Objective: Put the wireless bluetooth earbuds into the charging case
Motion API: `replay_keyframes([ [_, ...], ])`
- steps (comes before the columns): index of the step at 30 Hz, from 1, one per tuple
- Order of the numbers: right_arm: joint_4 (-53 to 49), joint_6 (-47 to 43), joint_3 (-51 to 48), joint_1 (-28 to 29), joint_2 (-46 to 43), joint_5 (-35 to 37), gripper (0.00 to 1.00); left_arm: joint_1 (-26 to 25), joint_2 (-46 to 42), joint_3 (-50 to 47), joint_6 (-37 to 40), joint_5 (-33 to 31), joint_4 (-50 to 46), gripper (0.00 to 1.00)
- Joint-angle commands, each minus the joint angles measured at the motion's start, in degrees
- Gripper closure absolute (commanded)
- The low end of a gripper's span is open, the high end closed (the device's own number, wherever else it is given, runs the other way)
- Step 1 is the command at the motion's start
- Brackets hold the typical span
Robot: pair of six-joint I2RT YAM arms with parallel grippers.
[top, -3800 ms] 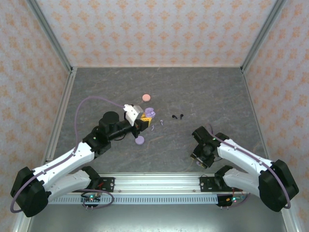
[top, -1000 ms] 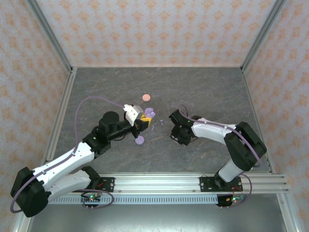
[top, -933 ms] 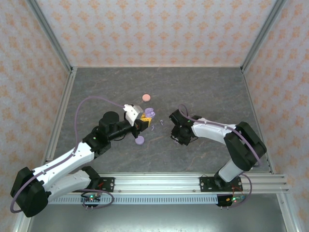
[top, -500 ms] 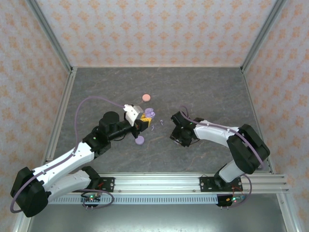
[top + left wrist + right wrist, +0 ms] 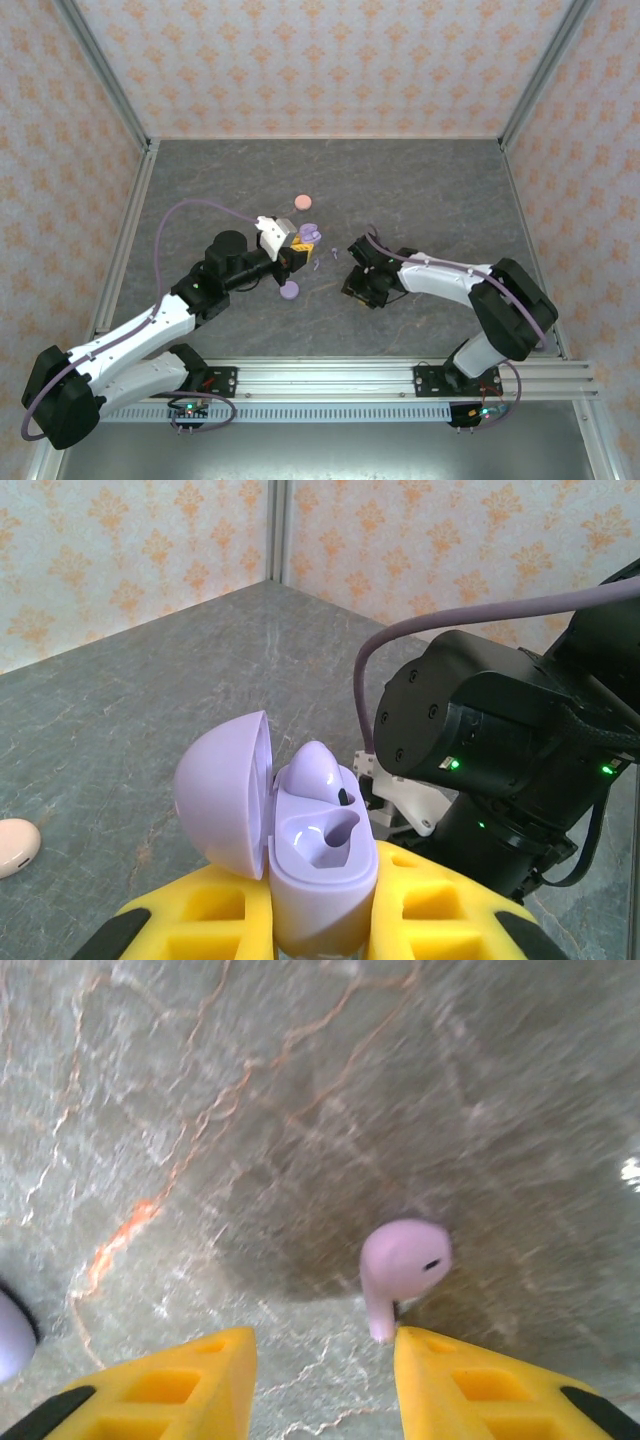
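Lilac clamshell charging case open, gripped in your left jaws, your right jaws slightly parted, pale lilac stemmed earbud at their tips on the grey tabletop.

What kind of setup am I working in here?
Likely a lab robot cell: patterned walls on aluminium posts box in a grey stone-look tabletop, with a mounting rail along its near edge.

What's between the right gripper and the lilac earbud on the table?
Bare table, in the right wrist view: the lilac earbud lies just ahead of the open right gripper, stem tip near one finger.
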Motion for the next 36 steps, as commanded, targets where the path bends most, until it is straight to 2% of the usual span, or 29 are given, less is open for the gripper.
replay_keyframes([
  [1,-4.4,-3.8,2.6,0.3,-0.5,1.7,0.59,-0.3,-1.3,1.4,-0.1,-1.0,0.5,1.00],
  [5,-15.8,-10.6,8.0,0.3,-0.8,9.4,0.60,-0.3,-1.7,1.4,0.0,-1.1,0.4,1.00],
  [8,-19.5,-14.0,10.5,0.3,-0.7,12.8,0.62,-0.3,-2.1,1.3,0.0,-1.3,0.3,1.00],
  [14,-21.0,-16.5,14.6,0.3,4.8,13.8,0.67,-0.3,-2.8,1.0,0.1,-1.3,0.2,1.00],
  [24,-20.8,-17.3,17.6,0.3,11.8,15.5,0.67,-0.3,-3.4,0.6,0.2,-1.5,0.2,1.00],
  [36,-18.3,-16.8,15.8,0.3,13.8,10.9,0.71,-0.3,-2.9,0.5,0.2,-1.8,0.4,1.00],
])
